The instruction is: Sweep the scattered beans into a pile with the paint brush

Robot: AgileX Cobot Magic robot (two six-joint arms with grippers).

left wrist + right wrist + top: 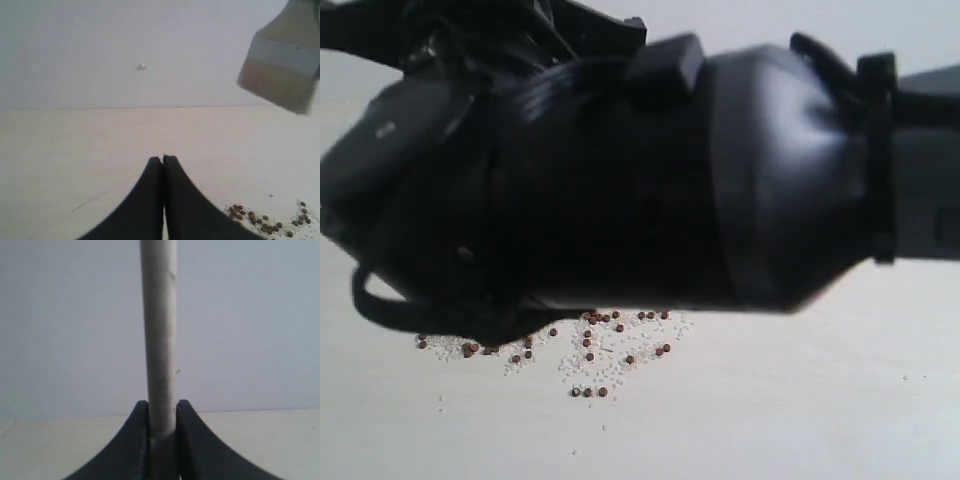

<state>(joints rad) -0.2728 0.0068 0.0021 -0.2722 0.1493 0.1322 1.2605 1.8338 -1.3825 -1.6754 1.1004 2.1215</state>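
Small reddish-brown beans (590,345) lie scattered with white grains on the pale table, just below a dark arm (620,170) that fills most of the exterior view. In the left wrist view some beans (260,219) show beside my left gripper (163,159), which is shut and empty. The paint brush (285,65) hangs in the air there, silver band and off-white bristles visible, clear of the table. My right gripper (162,407) is shut on the paint brush's pale handle (159,330), seen edge-on between the fingers. No gathered pile is visible.
The pale table (800,400) runs to a plain white wall (100,50) with a small mark (142,66). The dark arm hides the middle and back of the exterior view, so neither gripper shows there.
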